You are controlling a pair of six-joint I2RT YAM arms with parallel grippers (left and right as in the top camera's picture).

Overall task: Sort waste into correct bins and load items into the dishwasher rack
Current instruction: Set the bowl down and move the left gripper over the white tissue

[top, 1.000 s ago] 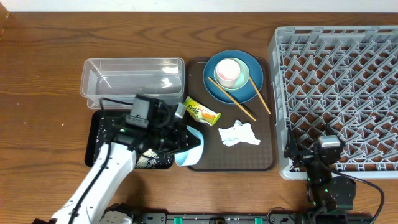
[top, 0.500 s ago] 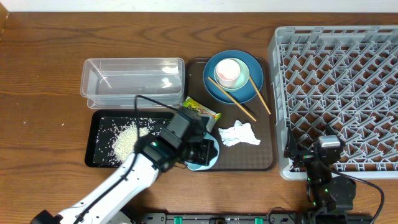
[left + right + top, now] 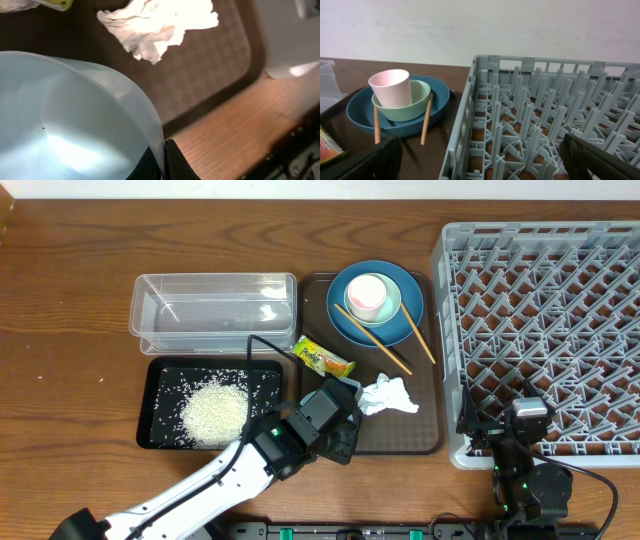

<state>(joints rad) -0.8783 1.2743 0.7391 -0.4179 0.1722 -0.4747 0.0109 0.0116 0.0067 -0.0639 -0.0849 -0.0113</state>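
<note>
The clear tub [image 3: 215, 308] sits behind the black tray [image 3: 160, 380], where rice [image 3: 212, 412] lies heaped. Just right of it, the left gripper [image 3: 163, 161] is clenched on the rim of the light-blue bowl [image 3: 75, 125], over the brown tray's [image 3: 400, 435] near-left corner. That tray holds the wrapper [image 3: 323, 359], the tissue [image 3: 388, 395] and the blue plate [image 3: 345, 325], which carries the mint bowl [image 3: 397, 302], pink cup [image 3: 366, 295] and chopsticks [image 3: 372, 340]. The right gripper [image 3: 481, 150] hangs spread wide, grasping nothing, at the rack's [image 3: 545, 310] near edge

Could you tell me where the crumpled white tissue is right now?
Overhead, the tissue lies low on the brown tray, below the blue plate and down-right of the snack wrapper.
</note>
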